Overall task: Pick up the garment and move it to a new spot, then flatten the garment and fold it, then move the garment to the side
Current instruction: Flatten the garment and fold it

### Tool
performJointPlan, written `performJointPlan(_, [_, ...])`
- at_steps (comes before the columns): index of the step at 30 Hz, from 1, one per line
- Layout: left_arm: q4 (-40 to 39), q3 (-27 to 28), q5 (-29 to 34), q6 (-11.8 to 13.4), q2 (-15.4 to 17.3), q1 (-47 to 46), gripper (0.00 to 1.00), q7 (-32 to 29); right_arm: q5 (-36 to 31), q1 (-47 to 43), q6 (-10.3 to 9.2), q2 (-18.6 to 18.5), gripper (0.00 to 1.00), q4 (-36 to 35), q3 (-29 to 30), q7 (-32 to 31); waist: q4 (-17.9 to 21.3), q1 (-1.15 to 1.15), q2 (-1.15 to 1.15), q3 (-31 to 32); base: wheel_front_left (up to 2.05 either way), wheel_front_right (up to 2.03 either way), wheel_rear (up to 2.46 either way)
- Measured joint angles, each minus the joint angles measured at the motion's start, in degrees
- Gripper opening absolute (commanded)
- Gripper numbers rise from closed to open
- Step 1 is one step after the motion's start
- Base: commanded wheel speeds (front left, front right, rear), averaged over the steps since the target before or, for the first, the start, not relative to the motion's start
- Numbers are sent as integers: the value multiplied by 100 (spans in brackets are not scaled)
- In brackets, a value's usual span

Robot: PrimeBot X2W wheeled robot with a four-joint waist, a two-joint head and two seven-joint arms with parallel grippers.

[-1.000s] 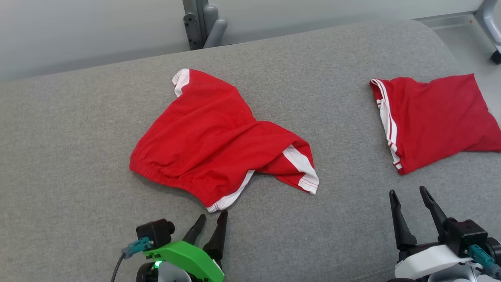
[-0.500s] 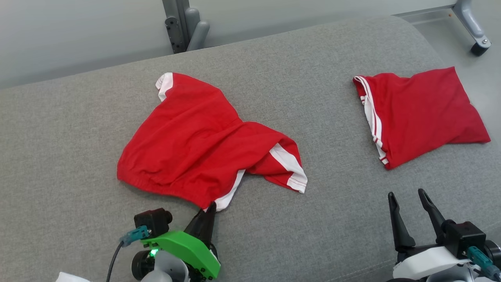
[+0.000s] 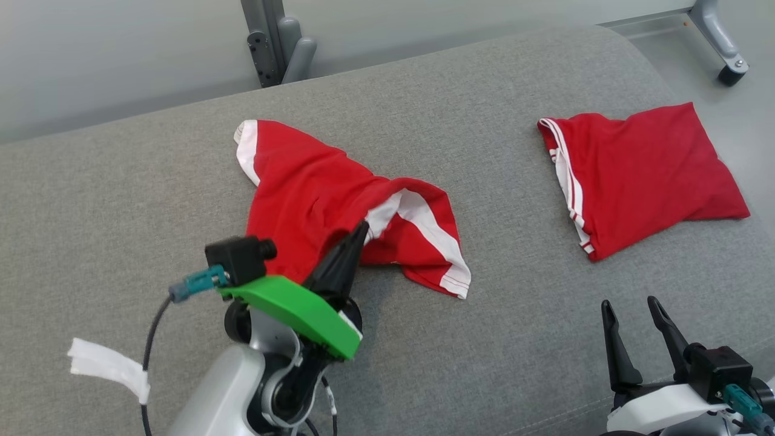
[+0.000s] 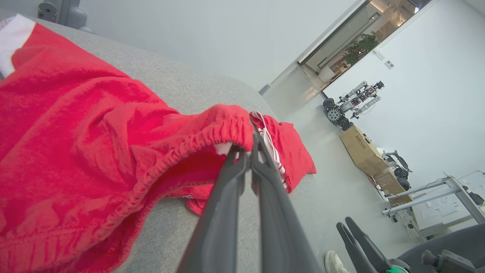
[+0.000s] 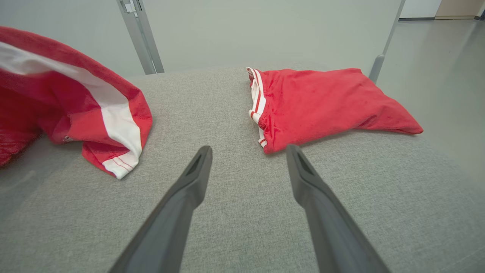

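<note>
**Operator:** Head view first. Where's the garment?

**Spotter:** Your garment, the red shorts, sits mid-surface, closer to the far edge than the near one. Your left gripper has its fingers closed on a near corner of it, held up off the surface. From that pinch the cloth runs away from you toward the far edge, with one white-trimmed leg hem draped off to the right. Your right gripper sits at the near right corner, fingers spread and empty, well apart from the garment. The folded shorts lie by the right edge.

**Operator:** Left wrist?

**Spotter:** The fingers are pressed together with the elastic waistband bunched over their tips. Probably both layers are caught, but the fold hides that. The bulk of the garment spreads to the left of the fingers here.

**Operator:** Right wrist?

**Spotter:** The fingers are wide apart over bare surface. The leg hem lies ahead-left and the folded shorts ahead-right. I'd judge your left arm carries this one. Pull along that long axis so the cloth trails.
</note>
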State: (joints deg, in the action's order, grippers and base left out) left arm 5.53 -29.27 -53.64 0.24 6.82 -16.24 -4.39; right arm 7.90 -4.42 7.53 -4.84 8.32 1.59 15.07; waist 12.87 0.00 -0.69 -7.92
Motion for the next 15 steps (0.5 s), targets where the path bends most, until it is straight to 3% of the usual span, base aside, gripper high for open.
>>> performJointPlan(6, [-750, 131, -154, 604, 76, -726, 0, -856, 8, 1, 0, 56, 100, 14, -8, 0, -112, 0, 0, -55, 0, 0, 0])
performJointPlan(15, [-912, -49, -330, 1402, 240, -2049, 0, -2644, 69, 120, 0, 132, 100, 112, -19, -1, -96, 0, 0, -80, 0, 0, 0])
